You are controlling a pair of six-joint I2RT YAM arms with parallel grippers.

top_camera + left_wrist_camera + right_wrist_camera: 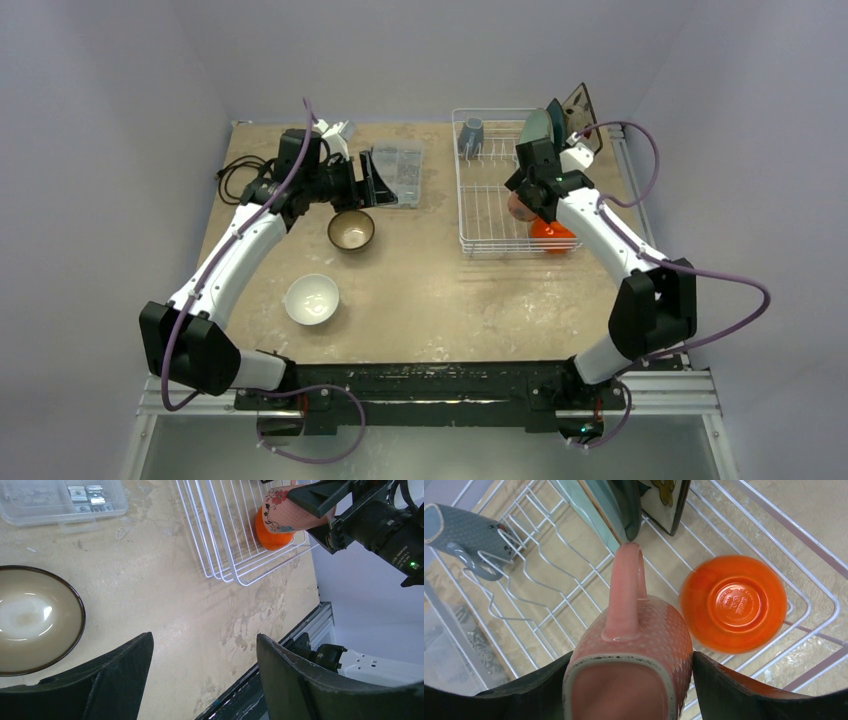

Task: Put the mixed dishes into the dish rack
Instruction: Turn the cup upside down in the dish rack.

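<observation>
Bowls (352, 231) three, mugs (631, 645) two, plates (624, 505) three

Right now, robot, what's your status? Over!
Left pincer open, empty. Right pincer shut on pink mug, over dish rack. Orange bowl close beside it. Brown bowl, white bowl on table.

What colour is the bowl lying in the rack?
Orange. The bowl sits upside down in the rack; the right wrist view shows it best.
</observation>
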